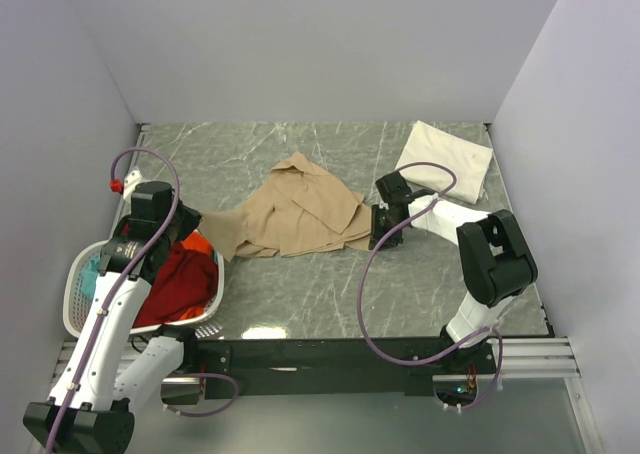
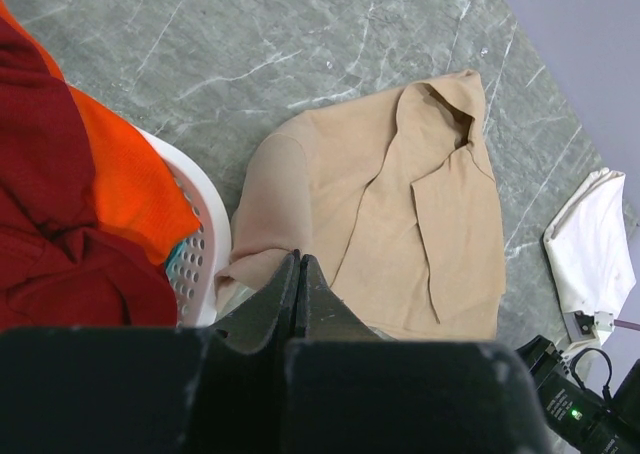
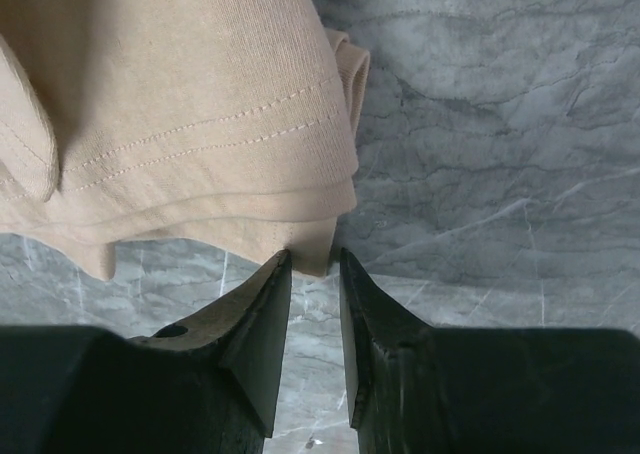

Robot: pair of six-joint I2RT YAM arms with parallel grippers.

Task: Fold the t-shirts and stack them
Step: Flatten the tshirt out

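The right gripper (image 3: 313, 259) is low over the table (image 1: 330, 294) with its fingers a narrow gap apart, and the hem corner of the tan shirt (image 1: 300, 214) lies right at the mouth of that gap, at the fingertips (image 3: 272, 274) but not pinched between them. The tan shirt lies crumpled in the middle of the table, its left end near the basket (image 2: 205, 244). The left gripper (image 2: 298, 259) is pressed fully closed with the tan shirt's left end pinched between its fingertips, held up off the table just beside the basket rim. A red shirt (image 2: 50, 224) and an orange shirt (image 2: 130, 184) sit in the basket. The cream shirt (image 1: 445, 159) lies folded flat at the far right corner, well apart from the tan one
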